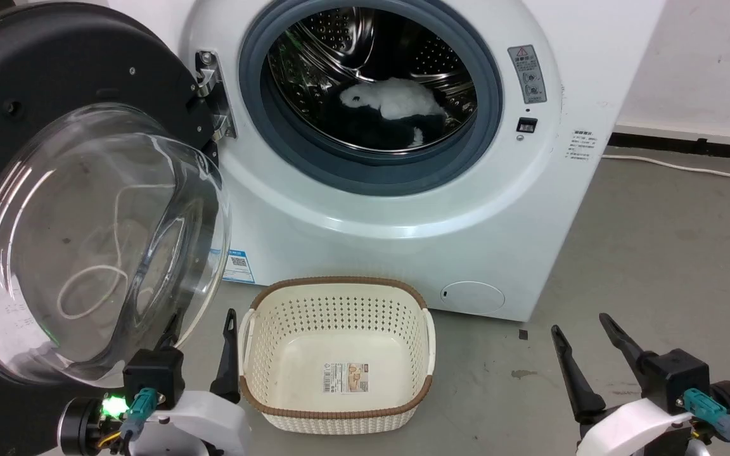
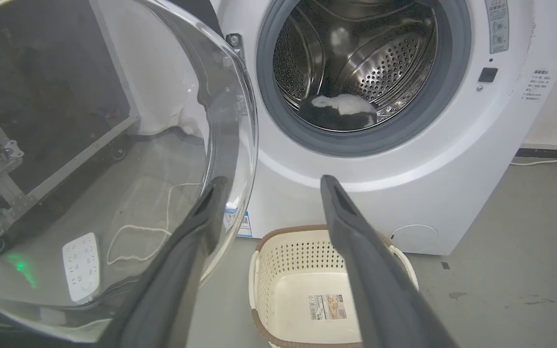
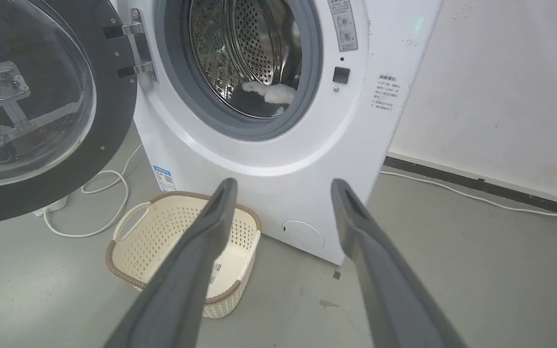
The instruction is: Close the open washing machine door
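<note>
The washing machine door stands wide open left of the drum; the left tool, released, sits beside its glass; the right tool, also released, well apart.

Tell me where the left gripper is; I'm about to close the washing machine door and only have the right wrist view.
Observer: The left gripper is open, low beside the washing machine door. One finger overlaps the edge of the glass bowl; I cannot tell whether they touch.
Operator: And where is my right gripper, relative to the laundry basket?
Observer: The head view puts the right gripper open above the floor, well to the right of the laundry basket.
</note>
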